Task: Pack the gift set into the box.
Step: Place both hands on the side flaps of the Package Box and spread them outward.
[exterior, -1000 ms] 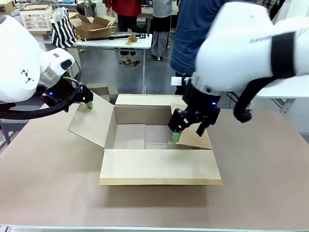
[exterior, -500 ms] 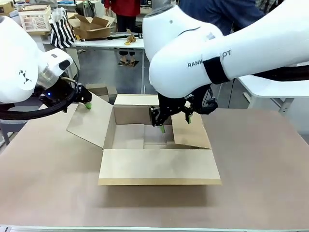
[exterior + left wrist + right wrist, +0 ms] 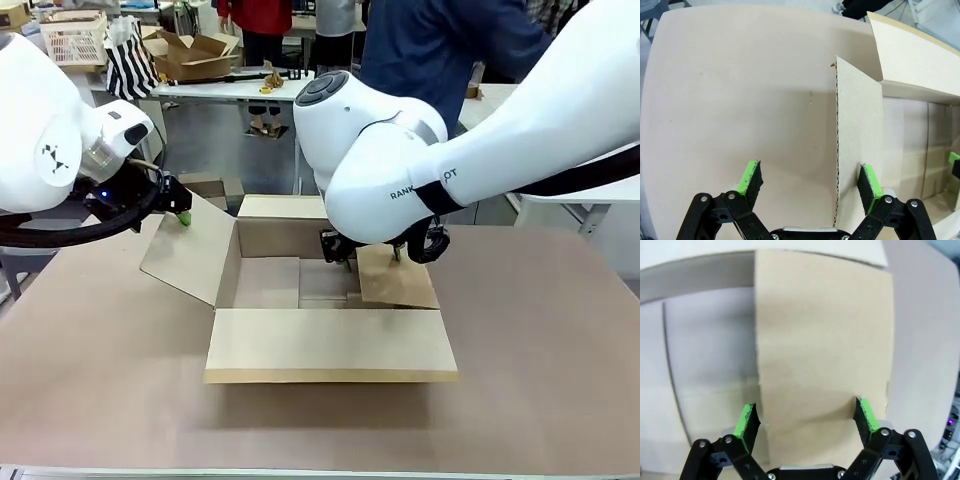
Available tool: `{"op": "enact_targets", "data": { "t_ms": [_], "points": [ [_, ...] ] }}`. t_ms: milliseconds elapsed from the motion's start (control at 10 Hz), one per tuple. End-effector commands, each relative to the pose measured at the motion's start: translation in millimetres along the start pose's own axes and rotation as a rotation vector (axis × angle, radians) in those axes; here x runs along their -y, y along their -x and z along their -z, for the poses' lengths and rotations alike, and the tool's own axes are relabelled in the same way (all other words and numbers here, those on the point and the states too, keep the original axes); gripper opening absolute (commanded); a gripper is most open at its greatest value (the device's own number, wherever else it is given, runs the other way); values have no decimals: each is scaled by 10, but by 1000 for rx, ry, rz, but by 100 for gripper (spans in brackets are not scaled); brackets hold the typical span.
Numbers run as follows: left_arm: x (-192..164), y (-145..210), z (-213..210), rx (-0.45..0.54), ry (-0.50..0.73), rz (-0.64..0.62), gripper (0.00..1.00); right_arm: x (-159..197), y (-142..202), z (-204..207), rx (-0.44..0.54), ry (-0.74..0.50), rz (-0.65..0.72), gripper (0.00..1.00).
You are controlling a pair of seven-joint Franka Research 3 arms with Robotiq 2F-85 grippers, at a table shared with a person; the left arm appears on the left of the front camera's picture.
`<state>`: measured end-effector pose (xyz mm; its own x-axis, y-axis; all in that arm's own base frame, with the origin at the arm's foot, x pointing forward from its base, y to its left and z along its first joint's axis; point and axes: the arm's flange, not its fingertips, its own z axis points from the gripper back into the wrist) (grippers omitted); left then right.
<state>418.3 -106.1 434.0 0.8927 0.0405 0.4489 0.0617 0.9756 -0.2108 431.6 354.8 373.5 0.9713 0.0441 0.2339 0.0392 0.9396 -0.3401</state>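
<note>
The box (image 3: 330,345) stands open in the middle of the table, its inside bare. Its left flap (image 3: 190,250) rises at a slant, and my left gripper (image 3: 183,214) is open at that flap's top corner. In the left wrist view the flap's edge (image 3: 837,150) stands between the open fingers of the left gripper (image 3: 810,180), nearer one green pad (image 3: 867,182). My right gripper (image 3: 371,258) is open over the far end of the right flap (image 3: 398,282). In the right wrist view the right gripper (image 3: 805,419) straddles that flap (image 3: 825,340). The gift set is out of view.
A person in a blue top (image 3: 440,50) stands behind the box at the far side. On a table farther back sit a small ragged carton (image 3: 195,50), a white lattice basket (image 3: 75,38) and a striped bag (image 3: 130,62). Bare tabletop (image 3: 540,340) lies on both sides of the box.
My right arm has swung leftward over the box, carrying its gripper from above the box's right side down to the right flap's far end. The left arm has stayed still.
</note>
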Motion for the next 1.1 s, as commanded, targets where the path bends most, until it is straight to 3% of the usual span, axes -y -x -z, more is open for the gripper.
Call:
{"op": "enact_targets", "data": {
  "t_ms": [0,300,1000],
  "points": [
    [-2,-6,-24,-3,-13,-9,100,-9,31,-8,42,114,46,100],
    [-2,-6,-24,-3,-13,-9,100,247,-19,-85,38,150,91,100],
    [-2,-6,-24,-3,-13,-9,100,949,-29,-546,-25,13,118,100]
  ]
}}
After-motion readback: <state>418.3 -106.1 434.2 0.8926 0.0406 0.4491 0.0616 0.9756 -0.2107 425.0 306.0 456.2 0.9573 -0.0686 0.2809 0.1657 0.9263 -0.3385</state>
